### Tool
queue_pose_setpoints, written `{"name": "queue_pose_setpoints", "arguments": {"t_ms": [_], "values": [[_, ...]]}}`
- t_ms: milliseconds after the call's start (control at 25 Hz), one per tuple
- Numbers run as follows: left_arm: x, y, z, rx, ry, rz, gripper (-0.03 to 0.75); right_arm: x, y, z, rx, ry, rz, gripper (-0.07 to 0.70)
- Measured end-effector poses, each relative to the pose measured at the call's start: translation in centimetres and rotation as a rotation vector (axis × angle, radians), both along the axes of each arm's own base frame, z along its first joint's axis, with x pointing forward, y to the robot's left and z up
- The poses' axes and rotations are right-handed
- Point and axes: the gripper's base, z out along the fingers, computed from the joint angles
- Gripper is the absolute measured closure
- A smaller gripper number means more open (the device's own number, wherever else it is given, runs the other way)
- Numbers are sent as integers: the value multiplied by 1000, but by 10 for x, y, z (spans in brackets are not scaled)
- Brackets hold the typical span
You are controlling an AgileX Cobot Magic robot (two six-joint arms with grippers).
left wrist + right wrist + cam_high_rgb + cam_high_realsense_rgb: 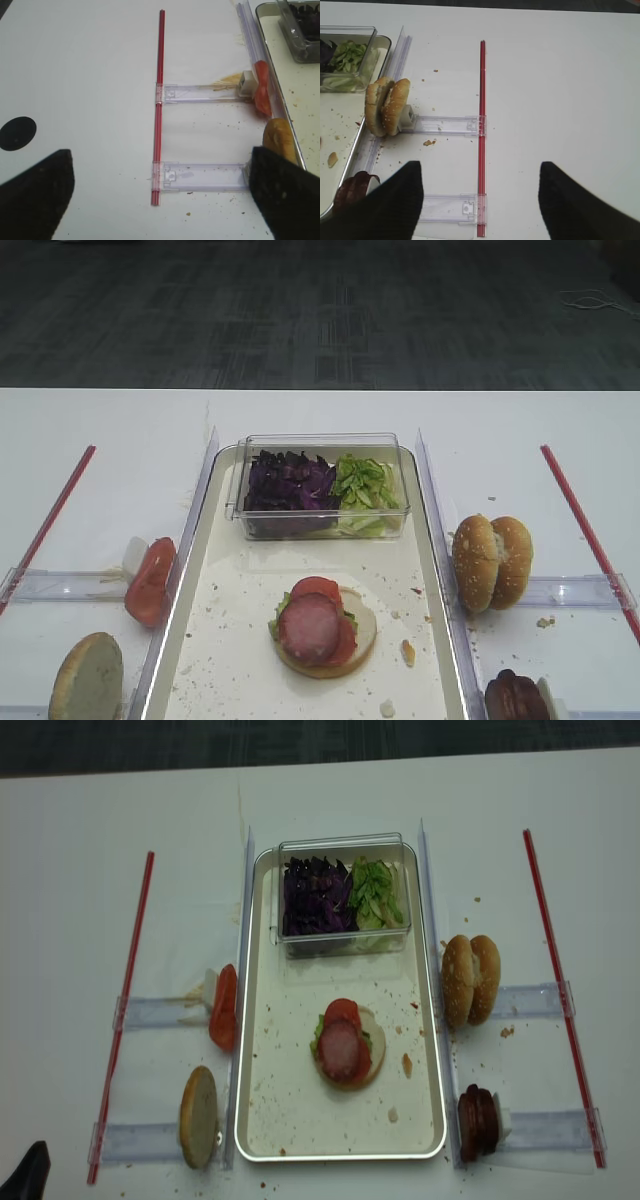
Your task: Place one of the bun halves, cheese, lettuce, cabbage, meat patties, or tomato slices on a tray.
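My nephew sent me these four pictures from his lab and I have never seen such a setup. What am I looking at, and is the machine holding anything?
It is a two-armed robot building a burger. Two pictures look down on the table from above; the other two come from cameras on the robot's wrists, so the dark shapes at their bottom edge are its own fingers. The right claw and the left claw both stand open and hold nothing.

In the middle lies the white tray with a half-built burger: a bun half, lettuce, a tomato slice and a meat patty on top. Behind it a clear box holds purple cabbage and green lettuce. Spare tomato slices, sesame bun halves and meat patties stand on edge in clear racks beside the tray.
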Motion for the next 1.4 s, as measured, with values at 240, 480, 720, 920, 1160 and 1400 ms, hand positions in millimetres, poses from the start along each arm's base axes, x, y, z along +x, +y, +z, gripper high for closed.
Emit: {"name": "queue_pose_setpoints", "arguments": {"t_ms": [240, 480, 720, 920, 1160, 1400], "values": [[0, 0, 0, 0, 0, 0, 30, 0, 0, 0, 0, 0, 0, 104], [0, 0, 0, 0, 0, 0, 30, 0, 0, 0, 0, 0, 0, 104], [0, 0, 0, 0, 0, 0, 30, 0, 0, 0, 0, 0, 0, 105], [0, 0, 0, 0, 0, 0, 30, 0, 0, 0, 0, 0, 0, 105], [0, 0, 0, 0, 0, 0, 30, 0, 0, 0, 1, 0, 0, 105], [0, 0, 0, 0, 0, 0, 30, 0, 0, 0, 1, 0, 0, 105]]}}
